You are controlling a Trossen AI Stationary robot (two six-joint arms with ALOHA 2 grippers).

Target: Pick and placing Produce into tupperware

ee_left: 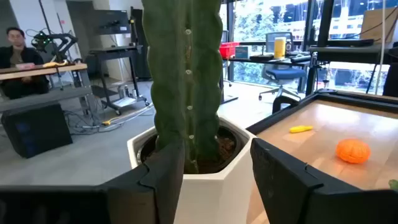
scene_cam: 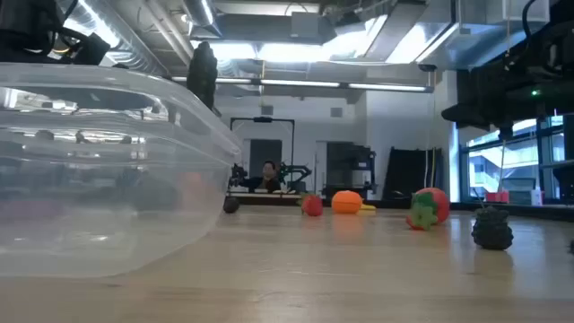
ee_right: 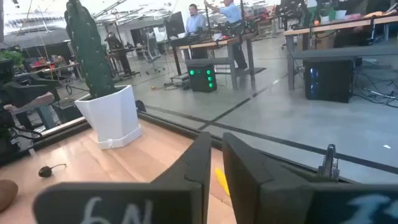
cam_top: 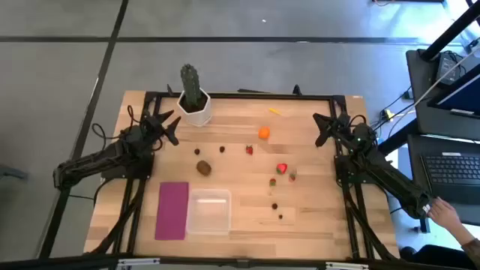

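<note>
Close ahead of the left tool (cam_top: 171, 129) – fingers spread, nothing held – cactus (cam_top: 192, 85) in white pot (cam_top: 196, 112)

Green cactus (cam_top: 190, 82) in white pot (cam_top: 196, 112), magenta rectangle (cam_top: 173, 211) flat on wooden table (cam_top: 315, 217), laptop (cam_top: 454, 166)

Pale wood-grain worktop (cam_top: 315, 180), smooth with a soft sheen. Clear glossy plastic tupperware (cam_top: 209, 211) beside a flat matt magenta rectangle (cam_top: 172, 210). Ribbed matt green cactus (ee_left: 186, 74) in a smooth white pot (ee_left: 214, 183). Segmented, slightly shiny orange ball (ee_left: 353, 151). Matt black plastic fingers (ee_left: 273, 180).
</note>
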